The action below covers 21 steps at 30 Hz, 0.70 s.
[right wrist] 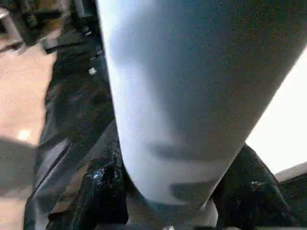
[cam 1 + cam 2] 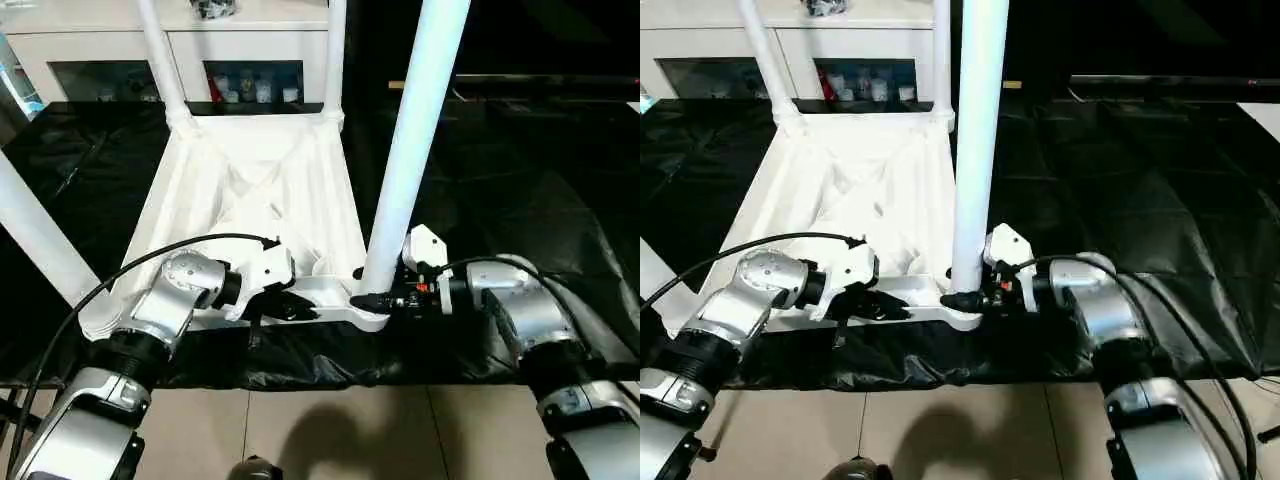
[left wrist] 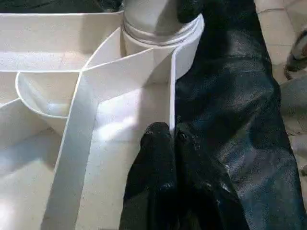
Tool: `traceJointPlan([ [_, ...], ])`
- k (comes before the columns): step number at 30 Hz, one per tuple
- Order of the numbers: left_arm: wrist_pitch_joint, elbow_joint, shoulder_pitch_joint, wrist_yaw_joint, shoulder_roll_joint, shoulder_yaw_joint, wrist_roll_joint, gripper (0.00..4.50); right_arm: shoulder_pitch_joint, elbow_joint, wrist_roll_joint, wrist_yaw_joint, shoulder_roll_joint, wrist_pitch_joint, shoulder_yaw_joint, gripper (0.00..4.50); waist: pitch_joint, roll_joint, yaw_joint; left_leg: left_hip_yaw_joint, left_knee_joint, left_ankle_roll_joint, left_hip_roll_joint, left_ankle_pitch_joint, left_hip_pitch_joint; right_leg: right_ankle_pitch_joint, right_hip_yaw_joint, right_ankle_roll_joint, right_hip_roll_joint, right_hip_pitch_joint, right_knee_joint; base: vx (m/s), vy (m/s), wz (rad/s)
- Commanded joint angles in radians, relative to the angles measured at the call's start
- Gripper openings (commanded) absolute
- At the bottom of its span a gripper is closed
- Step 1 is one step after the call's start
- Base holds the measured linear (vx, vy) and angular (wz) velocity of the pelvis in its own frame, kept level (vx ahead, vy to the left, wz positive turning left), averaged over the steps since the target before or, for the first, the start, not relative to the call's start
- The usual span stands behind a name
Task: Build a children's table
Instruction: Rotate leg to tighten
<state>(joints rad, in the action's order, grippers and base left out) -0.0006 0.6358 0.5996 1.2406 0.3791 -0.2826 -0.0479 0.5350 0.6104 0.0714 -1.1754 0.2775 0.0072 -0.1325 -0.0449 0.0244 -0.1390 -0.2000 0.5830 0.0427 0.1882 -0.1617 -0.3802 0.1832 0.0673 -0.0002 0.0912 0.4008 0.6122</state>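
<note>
The white tabletop lies upside down on the black-covered table, ribbed underside up. Legs stand in its corner sockets: two at the far side, one at the near left, one at the near right. My left gripper is shut on the tabletop's near rim, close to the near-right socket; the thin rim wall runs between its fingers. From the right side my right gripper clasps the base of the near-right leg, one black finger on each side.
Black sheeting covers the table around the tabletop. A white cabinet with glass doors stands behind. Tiled floor shows below the table's front edge. A black cable loops over my left forearm.
</note>
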Motion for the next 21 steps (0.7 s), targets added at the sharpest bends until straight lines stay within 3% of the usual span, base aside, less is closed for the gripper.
traceJointPlan([
  [1, 0.036, 0.006, 0.046, -0.155, -0.06, 0.025, -0.015, 0.0, -0.024, 0.035, -0.027, 0.161, -0.084, 0.026, -0.023, 1.93, 0.054, -0.005, 0.012, 0.028, -0.081, 0.016, 0.05, -0.348, 0.026, 0.327, -0.045, -0.212, 0.068, -0.032, -0.083, 0.0, 0.0, 0.0],
  [4, 0.065, 0.01, 0.057, -0.235, -0.1, 0.043, -0.015, 0.0, -0.024, 0.055, -0.03, 0.277, -0.121, 0.039, 0.011, 1.93, 0.048, -0.004, 0.026, 0.033, -0.085, 0.044, 0.049, -0.415, 0.033, 0.436, -0.045, -0.178, 0.07, -0.026, -0.096, 0.0, 0.0, 0.0],
  [5, 0.108, -0.017, 0.056, -0.351, -0.18, 0.033, -0.043, 0.0, -0.027, 0.072, -0.037, 0.452, -0.196, 0.062, 0.045, 1.93, 0.047, 0.0, 0.036, 0.039, -0.088, 0.055, 0.048, -0.438, 0.031, 0.473, -0.045, -0.159, 0.071, -0.027, -0.1, 0.0, 0.0, 0.0],
  [8, 0.131, -0.04, 0.048, -0.381, -0.21, 0.024, -0.051, 0.0, -0.028, 0.07, -0.039, 0.515, -0.23, 0.081, 0.056, 1.92, 0.049, -0.004, 0.043, 0.04, -0.085, 0.049, 0.044, -0.453, 0.035, 0.5, -0.043, -0.141, 0.073, -0.024, -0.109, 0.0, 0.0, 0.0],
  [12, 0.182, -0.103, 0.02, -0.428, -0.279, -0.02, -0.079, 0.0, -0.025, 0.047, -0.025, 0.638, -0.334, 0.123, 0.073, 1.92, 0.051, -0.002, 0.052, 0.038, -0.088, 0.033, 0.045, -0.424, 0.028, 0.423, -0.047, -0.153, 0.067, -0.026, -0.105, 0.0, 0.0, 0.0],
  [15, 0.192, -0.12, 0.01, -0.44, -0.295, -0.03, -0.087, 0.0, -0.026, 0.035, -0.029, 0.654, -0.356, 0.114, 0.061, 1.92, 0.053, -0.001, 0.054, 0.036, -0.087, 0.026, 0.043, -0.408, 0.027, 0.385, -0.046, -0.156, 0.064, -0.027, -0.104, 0.0, 0.0, 0.0],
  [16, 0.194, -0.126, 0.008, -0.444, -0.296, -0.031, -0.091, 0.0, -0.028, 0.031, -0.034, 0.657, -0.359, 0.103, 0.059, 2.48, 0.053, 0.001, 0.052, 0.035, -0.086, 0.026, 0.043, -0.406, 0.028, 0.376, -0.046, -0.158, 0.064, -0.027, -0.103, 0.0, 0.0, 0.0],
  [19, 0.191, -0.135, 0.001, -0.435, -0.277, -0.028, -0.092, 0.0, -0.033, 0.014, -0.008, 0.625, -0.346, 0.102, 0.074, 2.62, 0.055, 0.0, 0.053, 0.033, -0.087, 0.015, 0.042, -0.385, 0.025, 0.322, -0.048, -0.171, 0.063, -0.031, -0.099, 0.0, 0.0, 0.0],
  [21, 0.183, -0.141, -0.004, -0.417, -0.255, -0.026, -0.09, 0.0, -0.044, -0.007, -0.003, 0.588, -0.318, 0.105, 0.068, 2.99, 0.055, -0.001, 0.05, 0.031, -0.086, 0.009, 0.042, -0.37, 0.024, 0.307, -0.048, -0.172, 0.063, -0.032, -0.099, 0.0, 0.0, 0.0],
])
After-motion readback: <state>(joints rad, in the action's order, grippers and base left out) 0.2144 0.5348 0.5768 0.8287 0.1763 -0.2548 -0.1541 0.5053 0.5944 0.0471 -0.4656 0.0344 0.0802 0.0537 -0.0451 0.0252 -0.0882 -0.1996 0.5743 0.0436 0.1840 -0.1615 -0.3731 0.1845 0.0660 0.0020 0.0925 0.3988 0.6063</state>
